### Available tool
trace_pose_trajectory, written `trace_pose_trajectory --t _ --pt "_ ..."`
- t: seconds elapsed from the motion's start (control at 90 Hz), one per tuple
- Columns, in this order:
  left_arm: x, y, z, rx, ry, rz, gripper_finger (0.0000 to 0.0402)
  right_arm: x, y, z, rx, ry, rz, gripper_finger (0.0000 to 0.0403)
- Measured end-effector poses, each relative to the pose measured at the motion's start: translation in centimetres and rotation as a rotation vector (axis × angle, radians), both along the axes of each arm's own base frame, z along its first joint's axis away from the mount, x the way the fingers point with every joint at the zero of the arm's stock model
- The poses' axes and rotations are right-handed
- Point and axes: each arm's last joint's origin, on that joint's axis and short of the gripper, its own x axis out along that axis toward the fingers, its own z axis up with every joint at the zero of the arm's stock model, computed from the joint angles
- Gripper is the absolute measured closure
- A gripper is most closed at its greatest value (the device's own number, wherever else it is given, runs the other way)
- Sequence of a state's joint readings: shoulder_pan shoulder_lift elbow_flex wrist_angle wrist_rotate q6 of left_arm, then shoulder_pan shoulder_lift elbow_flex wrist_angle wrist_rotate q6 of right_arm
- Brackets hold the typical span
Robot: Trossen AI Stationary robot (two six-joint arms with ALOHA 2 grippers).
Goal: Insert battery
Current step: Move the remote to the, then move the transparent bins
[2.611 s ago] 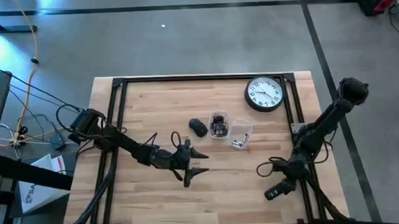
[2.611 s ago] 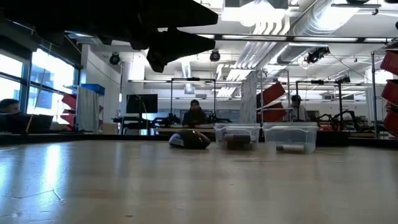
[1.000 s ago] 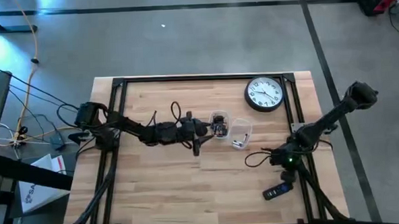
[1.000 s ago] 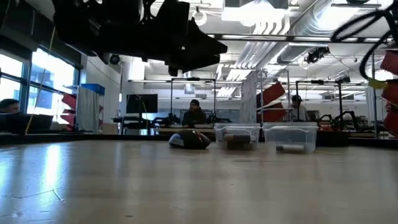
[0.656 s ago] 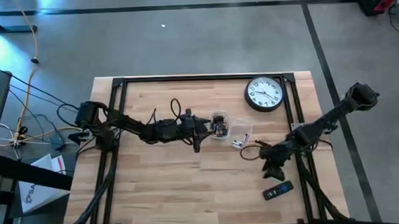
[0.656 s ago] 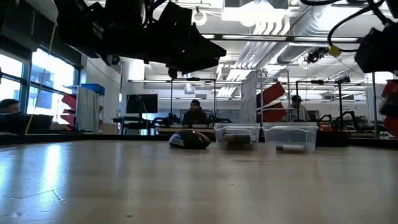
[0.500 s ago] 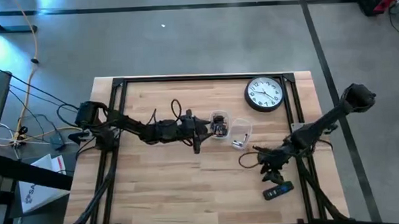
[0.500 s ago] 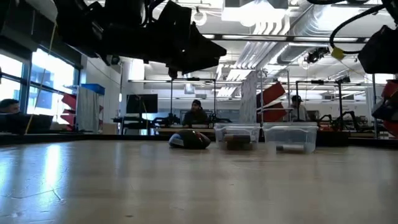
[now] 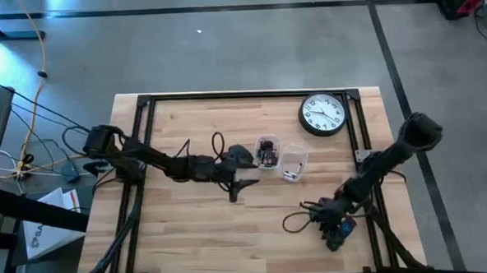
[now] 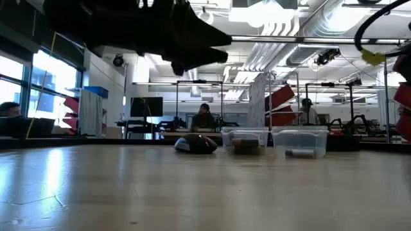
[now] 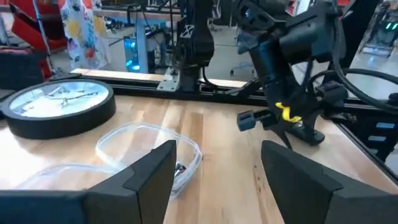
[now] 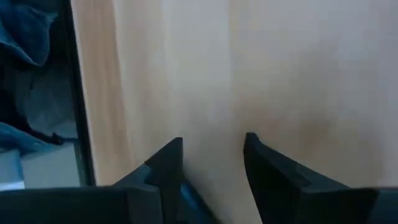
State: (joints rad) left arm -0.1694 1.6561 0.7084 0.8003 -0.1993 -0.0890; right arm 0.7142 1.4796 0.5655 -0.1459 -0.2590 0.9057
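1. The left tool [image 9: 244,188] hangs over the middle of the wooden desk [image 9: 190,237]. Its two dark fingers [image 11: 149,180] are spread wide with nothing between them.
2. Just ahead of the left tool's fingertips sits a clear plastic tub [image 9: 294,161]. Small light cylinders that look like batteries [image 9: 289,176] lie on the tub's floor, nearest the tool.
3. Touching that tub, on the side toward the left arm's base, stands a second clear tub [image 9: 266,151] holding small dark parts.
4. A dark computer mouse [image 9: 242,155] rests on the desk just beside the second tub, close behind the left tool's fingers.
5. Beyond the tubs, farther from the left tool, a round black-rimmed wall clock [image 9: 322,115] lies flat, face up.
6. The right tool [image 9: 334,225] is low over the desk, near its front right corner and well apart from the tubs. Its fingers [image 12: 165,165] are parted over bare wood.
7. A dark oblong device [image 9: 337,234] with a bluish patch lies directly under the right tool. Whether the fingers touch it cannot be told.
8. In the low view, people sit at benches in the room far behind the desk.
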Motion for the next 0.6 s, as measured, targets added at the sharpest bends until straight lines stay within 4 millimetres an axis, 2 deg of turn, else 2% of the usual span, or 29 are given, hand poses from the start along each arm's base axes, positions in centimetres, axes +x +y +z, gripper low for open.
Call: trace_pose_trajectory --t 0.222,0.311,0.467,0.6 --pt "-1.8 -0.9 2.2 0.074 0.056 0.038 0.0184 -1.1 1.8 1.2 -0.030 0.138 -0.060 0.0265" --pt "-2.5 -1.0 2.6 0.092 0.100 0.076 0.0184 -1.4 2.3 1.6 -0.034 0.136 -0.117 0.0265" --pt "-3.4 -0.5 1.9 0.045 0.244 0.062 0.0184 -1.0 2.3 3.4 -0.035 0.000 -0.210 0.0265" --pt "-4.1 1.3 0.1 0.012 0.359 0.147 0.0184 -1.3 1.5 5.2 -0.052 -0.097 -0.273 0.0265"
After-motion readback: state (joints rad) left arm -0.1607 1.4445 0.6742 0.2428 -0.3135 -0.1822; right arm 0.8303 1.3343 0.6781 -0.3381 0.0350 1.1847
